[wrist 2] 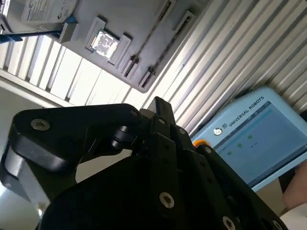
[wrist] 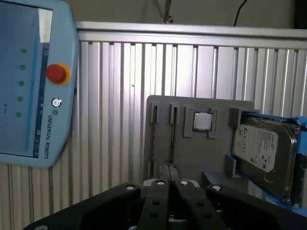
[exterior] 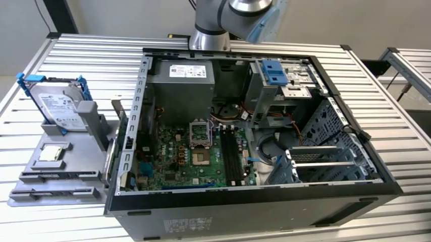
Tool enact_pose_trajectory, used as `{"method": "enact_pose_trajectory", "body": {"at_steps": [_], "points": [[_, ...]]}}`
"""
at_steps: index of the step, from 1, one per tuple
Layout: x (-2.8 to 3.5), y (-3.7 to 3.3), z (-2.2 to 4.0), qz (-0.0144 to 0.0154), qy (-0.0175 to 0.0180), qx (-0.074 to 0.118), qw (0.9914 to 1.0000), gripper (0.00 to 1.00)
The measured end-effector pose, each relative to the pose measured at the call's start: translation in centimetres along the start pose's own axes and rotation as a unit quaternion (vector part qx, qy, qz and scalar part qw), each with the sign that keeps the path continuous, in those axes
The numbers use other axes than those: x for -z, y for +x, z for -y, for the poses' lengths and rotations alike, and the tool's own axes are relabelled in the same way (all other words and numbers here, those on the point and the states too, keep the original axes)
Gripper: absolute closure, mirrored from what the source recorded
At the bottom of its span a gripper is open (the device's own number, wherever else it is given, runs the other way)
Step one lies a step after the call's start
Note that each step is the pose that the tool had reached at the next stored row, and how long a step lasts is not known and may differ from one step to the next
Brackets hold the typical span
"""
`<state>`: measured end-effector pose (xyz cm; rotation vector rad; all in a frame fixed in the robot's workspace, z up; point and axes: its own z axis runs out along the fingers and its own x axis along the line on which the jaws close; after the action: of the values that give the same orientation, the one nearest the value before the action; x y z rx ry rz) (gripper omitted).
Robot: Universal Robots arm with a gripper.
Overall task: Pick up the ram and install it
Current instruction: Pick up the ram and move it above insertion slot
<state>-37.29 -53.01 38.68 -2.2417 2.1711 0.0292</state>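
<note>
An open black steel tower case point(exterior: 256, 207) is lying on a ribbed aluminium table point(exterior: 88, 55) in the exterior view, its green motherboard point(exterior: 181, 156) showing, beside a grey moulded holder point(exterior: 30, 156) carrying a labelled silver hard drive point(exterior: 60, 106). In the second wrist view the matte black gripper point(wrist 2: 159, 112), its state impossible to tell, is showing before a pale blue teach pendant point(wrist 2: 259, 139) bearing dark lettering. In the first wrist view a thin dark strip, apparently the ram point(wrist: 171, 139), is standing on edge in the holder beside the square silver chip point(wrist: 202, 122).

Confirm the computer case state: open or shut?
Open. In the exterior view the case has no panel over its upward face; the motherboard and power supply sit exposed inside.
</note>
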Motion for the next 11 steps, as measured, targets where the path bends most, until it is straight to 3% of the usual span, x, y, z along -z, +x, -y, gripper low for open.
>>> {"method": "enact_pose_trajectory", "body": {"at_steps": [1, 7, 8, 11], "points": [[0.0, 0.0, 0.0, 0.0, -0.0003, 0.011, 0.99994, 1.0], [0.0, 0.0, 0.0, 0.0, -0.0004, 0.016, 0.99988, 1.0], [0.0, 0.0, 0.0, 0.0, -0.0004, 0.016, 0.99987, 0.0], [0.0, 0.0, 0.0, 0.0, -0.0005, 0.018, 0.99984, 0.0]]}}
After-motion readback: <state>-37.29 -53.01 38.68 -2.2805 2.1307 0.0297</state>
